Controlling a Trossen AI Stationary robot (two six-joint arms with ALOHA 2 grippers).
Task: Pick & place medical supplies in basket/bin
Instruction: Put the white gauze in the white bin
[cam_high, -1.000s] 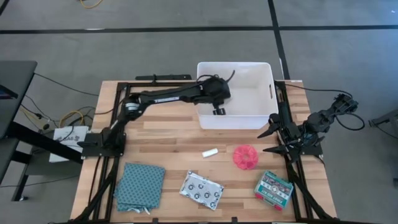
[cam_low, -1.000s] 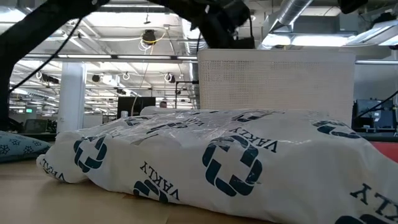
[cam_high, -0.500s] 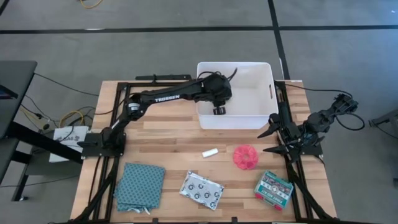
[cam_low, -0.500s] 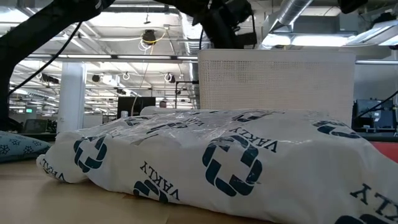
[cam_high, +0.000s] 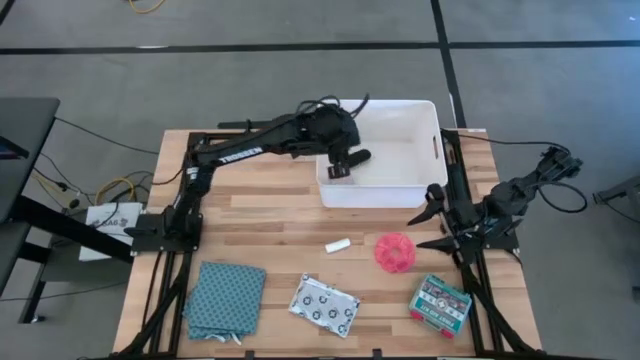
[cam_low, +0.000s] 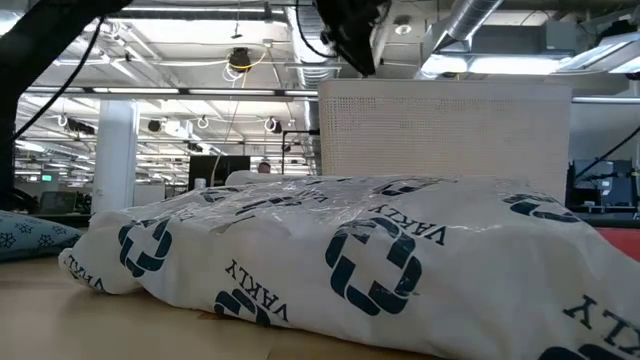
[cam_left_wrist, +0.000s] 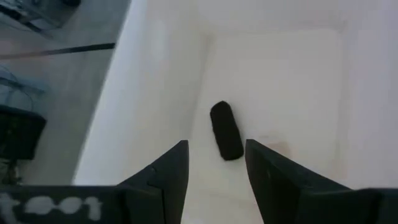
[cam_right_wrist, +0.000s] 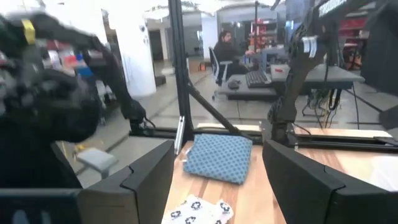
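The white bin (cam_high: 432, 125) stands at the table's far right of centre. A black cylinder (cam_left_wrist: 225, 129) lies on its floor near the left wall (cam_high: 359, 158). My left gripper (cam_left_wrist: 216, 144) hangs open above it, over the bin's near left part (cam_high: 340, 168), with nothing between its fingers. On the table lie a white stick (cam_high: 338, 245), a pink spiky ball (cam_high: 395, 252), a silvery dotted packet (cam_high: 324, 306) and a green-and-red box (cam_high: 440, 305). My right gripper (cam_high: 435, 215) waits open at the table's right edge, holding nothing (cam_right_wrist: 217, 146).
A folded blue dotted cloth (cam_high: 227, 298) lies at the near left corner. The packet (cam_low: 350, 260) fills the low view, with the bin's wall (cam_low: 445, 130) behind it. Bare wood lies between the bin and the row of items.
My left gripper has risen out of the bin and shifted a little toward the table's left. The black cylinder now lies by itself on the bin's floor, apart from the fingers.
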